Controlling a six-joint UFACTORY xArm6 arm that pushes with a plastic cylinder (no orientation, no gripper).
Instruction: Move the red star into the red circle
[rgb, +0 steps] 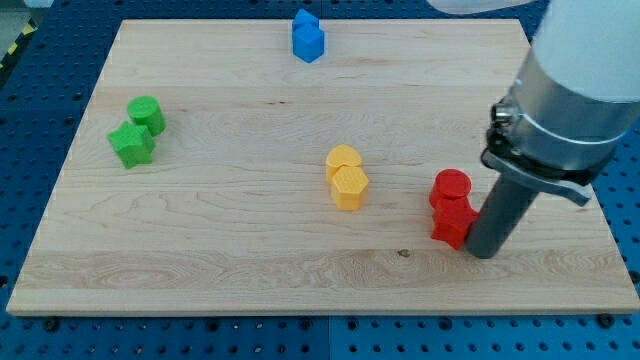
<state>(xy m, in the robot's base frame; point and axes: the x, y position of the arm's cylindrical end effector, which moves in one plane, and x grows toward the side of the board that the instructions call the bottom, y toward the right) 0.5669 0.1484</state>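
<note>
My tip (484, 250) rests on the pale wooden bench (230, 230), touching the view's right side of the red star block (452, 226). That star sits against the red circle block (451, 187) just above it. I carry no pincer, only a rod. Two yellow blocks (347, 177) stand at the centre.

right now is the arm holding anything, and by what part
Nothing is held; there is only a rod. My tip stands at the right side of the red star, which touches the red circle.
</note>
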